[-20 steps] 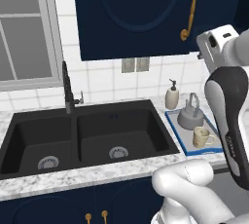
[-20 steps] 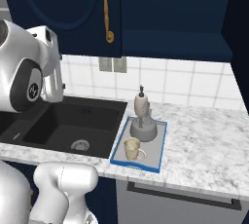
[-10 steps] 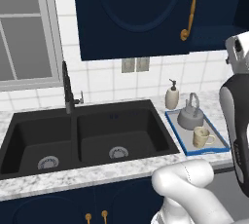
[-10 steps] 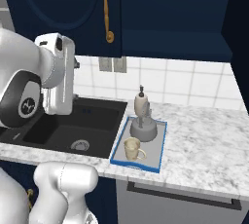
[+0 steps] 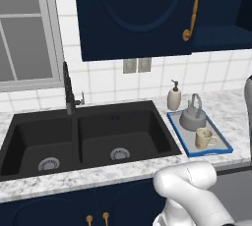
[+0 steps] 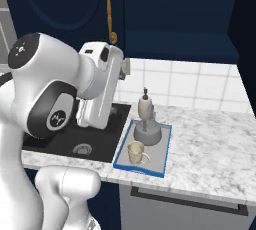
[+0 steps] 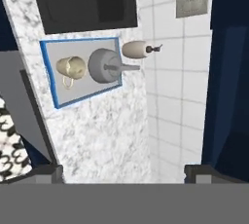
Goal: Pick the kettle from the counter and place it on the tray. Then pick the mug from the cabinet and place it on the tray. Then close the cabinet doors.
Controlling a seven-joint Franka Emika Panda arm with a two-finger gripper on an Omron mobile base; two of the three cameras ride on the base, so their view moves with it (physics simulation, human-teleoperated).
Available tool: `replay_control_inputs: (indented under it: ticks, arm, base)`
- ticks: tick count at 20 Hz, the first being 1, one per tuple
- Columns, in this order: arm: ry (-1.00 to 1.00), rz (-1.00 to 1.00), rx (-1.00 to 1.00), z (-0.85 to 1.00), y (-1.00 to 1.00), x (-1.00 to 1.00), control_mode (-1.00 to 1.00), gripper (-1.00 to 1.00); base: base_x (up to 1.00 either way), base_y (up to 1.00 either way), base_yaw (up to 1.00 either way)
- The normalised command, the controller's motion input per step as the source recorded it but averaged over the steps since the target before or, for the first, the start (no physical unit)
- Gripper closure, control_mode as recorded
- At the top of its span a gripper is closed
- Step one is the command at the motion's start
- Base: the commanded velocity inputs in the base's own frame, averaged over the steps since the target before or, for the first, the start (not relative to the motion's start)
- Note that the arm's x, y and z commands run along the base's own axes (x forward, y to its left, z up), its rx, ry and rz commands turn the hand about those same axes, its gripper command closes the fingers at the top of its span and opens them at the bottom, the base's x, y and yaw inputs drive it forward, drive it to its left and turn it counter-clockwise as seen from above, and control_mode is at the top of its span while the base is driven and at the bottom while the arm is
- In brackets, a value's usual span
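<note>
Both the kettle (image 6: 147,133) and the mug (image 6: 135,152) are seen set on the tray (image 6: 121,156), while the gripper (image 7: 121,174), fingers spread wide and empty, has been swung up toward the cabinet doors (image 5: 135,16), leaving only the right one to close.

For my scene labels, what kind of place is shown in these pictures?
A simulated home kitchen: a black double sink set in a speckled counter, navy wall cabinet doors above white tiles, and a kettle and mug on a tray.
</note>
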Motion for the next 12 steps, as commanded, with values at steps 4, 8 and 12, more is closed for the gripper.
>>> replay_control_inputs:
  ticks: [4,8,12]
  arm:
    - [-0.02,-0.25,0.0,-0.1,-0.84,-0.11,-1.0,-1.0]
    - [0.0,-0.26,0.04,-0.09,-0.86,-0.07,-1.0,-1.0]
    - [-0.04,-0.29,0.0,-0.05,-0.77,-0.31,-1.0,-1.0]
  base:
    - [0.0,0.0,0.0]
    - [0.0,0.0,0.0]
    - [0.0,0.0,0.0]
